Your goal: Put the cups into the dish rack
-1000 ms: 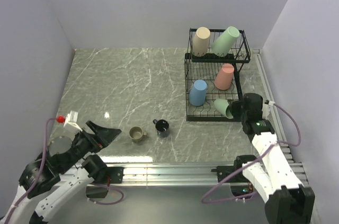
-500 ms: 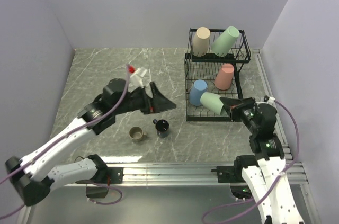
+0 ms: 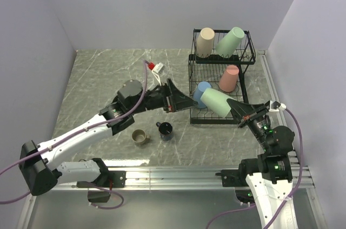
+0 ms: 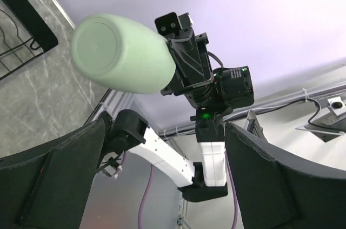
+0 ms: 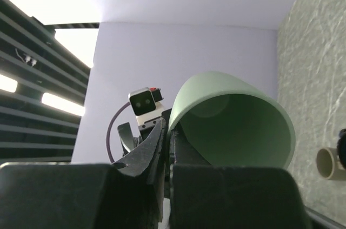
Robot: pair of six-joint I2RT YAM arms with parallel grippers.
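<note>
Top external view: the grey marbled table point(image 3: 108, 88) carries everything. The dish rack point(image 3: 211, 122), black wire in 2 tiers, stands at 2 o'clock on it.

The left arm reaches across the table toward the rack. Its left hand point(image 3: 186, 99) is released, with the jaws spread wide and nothing between them. The right hand point(image 3: 240, 111) is clenched on the rim of the held pale green tumbler point(image 3: 216, 102). The right wrist view shows 1 finger inside the mouth and 1 outside.

This tumbler hangs tilted in the air over the rack's front edge, its closed base pointing to 10 o'clock. The left hand is just beside that base. In the left wrist view the base faces the camera, apart from both fingers point(image 4: 54, 175).

On the upper tier are the beige tumbler point(image 3: 205, 42) and, at its 3 o'clock, the upper pale green tumbler point(image 3: 230, 41), which leans. On the lower tier is the salmon-pink tumbler point(image 3: 229, 78), with the blue tumbler point(image 3: 200, 92) at its 8 o'clock.

2 mugs sit on the table at 6 o'clock, well apart from the rack. The dark navy mug point(image 3: 165, 130) is at 3 o'clock of the olive-tan mug point(image 3: 140, 137).
</note>
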